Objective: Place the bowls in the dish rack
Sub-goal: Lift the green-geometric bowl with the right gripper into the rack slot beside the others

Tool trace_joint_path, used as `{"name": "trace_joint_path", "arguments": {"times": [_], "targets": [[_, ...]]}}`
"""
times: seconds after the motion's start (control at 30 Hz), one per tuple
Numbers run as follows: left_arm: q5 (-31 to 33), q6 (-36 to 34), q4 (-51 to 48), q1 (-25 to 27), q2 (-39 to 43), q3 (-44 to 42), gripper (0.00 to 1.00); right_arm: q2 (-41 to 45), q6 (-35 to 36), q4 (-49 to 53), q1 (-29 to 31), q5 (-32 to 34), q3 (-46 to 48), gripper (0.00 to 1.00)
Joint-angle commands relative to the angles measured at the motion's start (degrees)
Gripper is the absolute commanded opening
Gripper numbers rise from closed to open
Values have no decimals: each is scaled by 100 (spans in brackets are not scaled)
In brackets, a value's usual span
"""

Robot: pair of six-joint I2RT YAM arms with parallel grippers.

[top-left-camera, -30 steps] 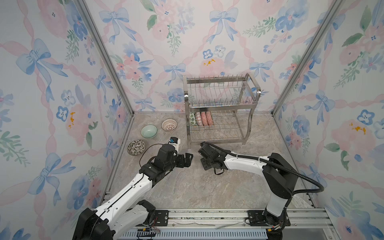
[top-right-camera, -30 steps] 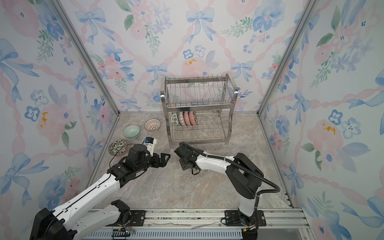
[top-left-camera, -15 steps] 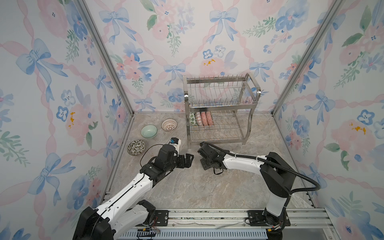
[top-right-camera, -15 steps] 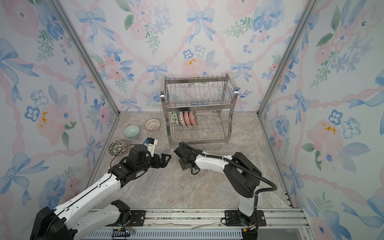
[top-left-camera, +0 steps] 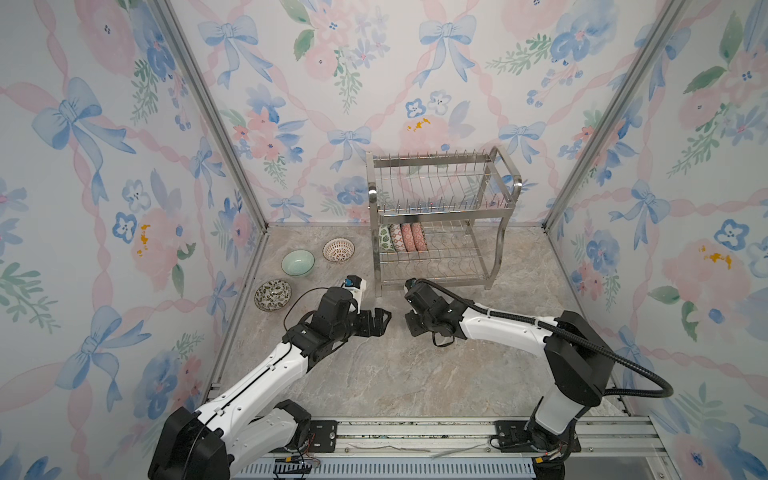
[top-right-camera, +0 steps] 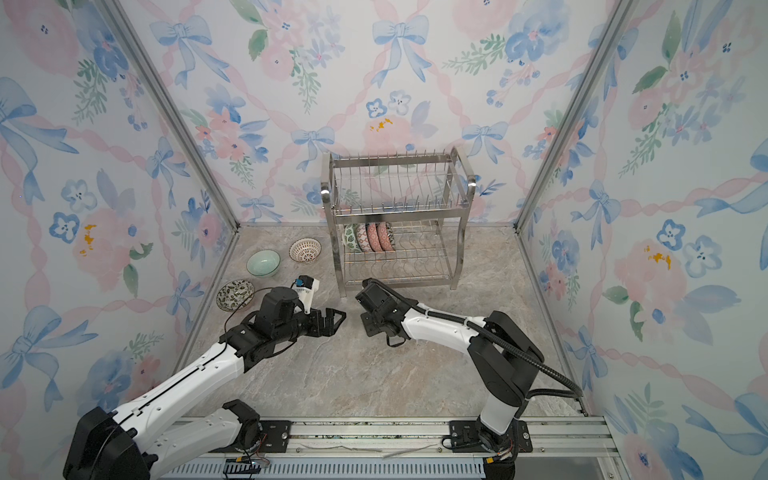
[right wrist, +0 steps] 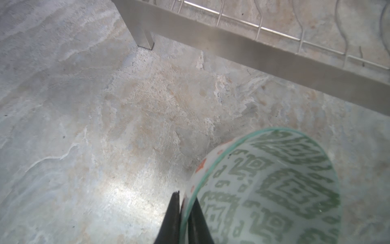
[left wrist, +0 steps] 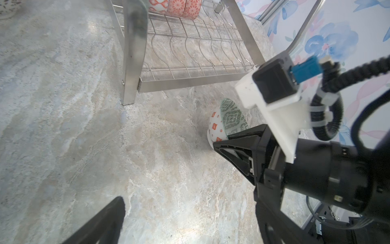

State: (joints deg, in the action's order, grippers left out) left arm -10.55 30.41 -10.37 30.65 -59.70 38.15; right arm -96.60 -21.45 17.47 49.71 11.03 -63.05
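My right gripper (right wrist: 185, 198) pinches one green-patterned bowl (right wrist: 274, 190) by its rim; my left gripper (top-left-camera: 380, 320) gapes empty. I count three loose bowls (top-left-camera: 298, 262), seemingly four racked bowls (top-left-camera: 403, 237), one dish rack (top-left-camera: 440, 213).

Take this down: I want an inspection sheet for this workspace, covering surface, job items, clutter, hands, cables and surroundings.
Surface: marble-look tabletop, bare at the front.
Job's things: dish rack at the back, with a row of bowls on edge in its lower tier. The pale green bowl, red lattice bowl and dark floral bowl lie loose left of the rack.
Clutter: nothing seen.
Hands: left hand open and empty. Right hand shut on the rim of the tilted green geometric bowl.
Cables: thin black cable loops at the left wrist. Corrugated hose runs along the right arm.
Surroundings: floral wallpaper walls, metal rail in front.
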Motion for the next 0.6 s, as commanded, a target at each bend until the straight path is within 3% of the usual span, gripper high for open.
{"name": "trace_joint_path", "arguments": {"times": [0.0,0.23,0.4,0.57], "targets": [[-273,-239,53,-31,-101,327,98,667,54,-324,-212,-226,140,3],[-421,-642,-208,-16,-620,1254,98,1789,-289,-1336,-1075,-875,848,3],[-482,-913,-272,236,-1200,2006,98,1933,-412,-1830,-1619,-1099,903,4],[88,-1363,-339,711,-1677,2674,98,1695,-756,-2662,-2388,-1796,899,4]]}}
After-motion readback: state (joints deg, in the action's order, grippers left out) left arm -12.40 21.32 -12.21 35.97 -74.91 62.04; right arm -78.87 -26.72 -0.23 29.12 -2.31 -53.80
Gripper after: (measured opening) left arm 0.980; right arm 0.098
